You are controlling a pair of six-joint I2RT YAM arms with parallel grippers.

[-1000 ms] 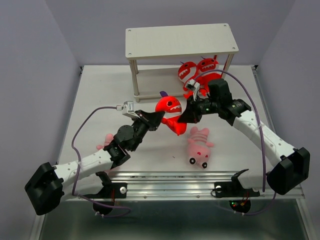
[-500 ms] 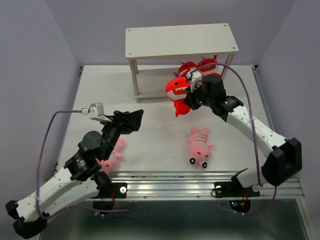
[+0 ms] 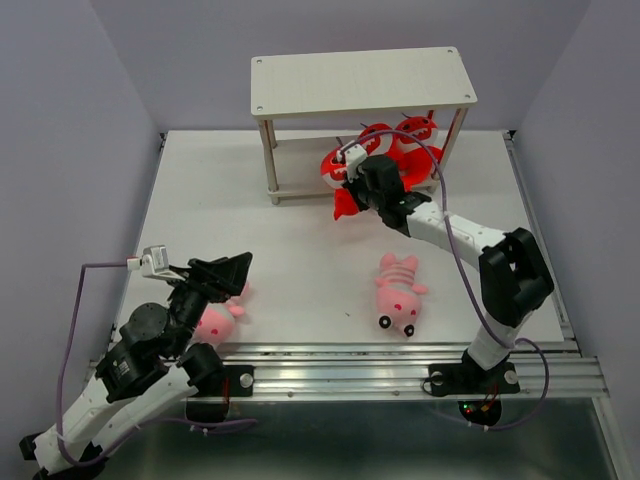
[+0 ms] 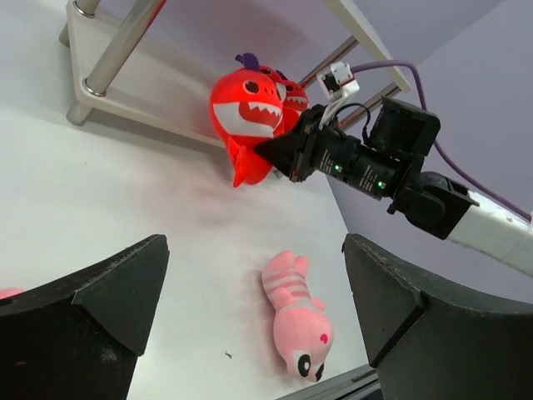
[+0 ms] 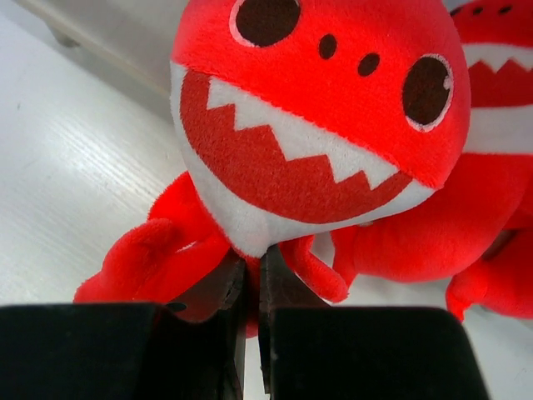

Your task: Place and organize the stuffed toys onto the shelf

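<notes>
My right gripper [image 3: 352, 192] is shut on the lower body of a red monster toy [image 3: 334, 168], held at the front edge of the shelf's [image 3: 360, 82] lower board. In the right wrist view the jaws [image 5: 252, 267] pinch the red plush [image 5: 316, 108] just under its white grin. Two more red monsters [image 3: 376, 136] [image 3: 415, 130] sit on the lower board behind it. One pink striped toy [image 3: 398, 292] lies on the table at right of centre. Another pink toy [image 3: 214, 322] lies at the near left, partly under my left gripper [image 3: 226, 272], which is open and empty.
The shelf's top board is bare. Its thin metal legs [image 4: 117, 50] stand close to the held toy. The metal rail [image 3: 340, 360] runs along the table's near edge, just in front of both pink toys. Purple cables arc over both arms.
My left gripper let go of the red monster, opened and drew back to the near left. The right arm carried the monster from mid-table up to the shelf's lower board.
</notes>
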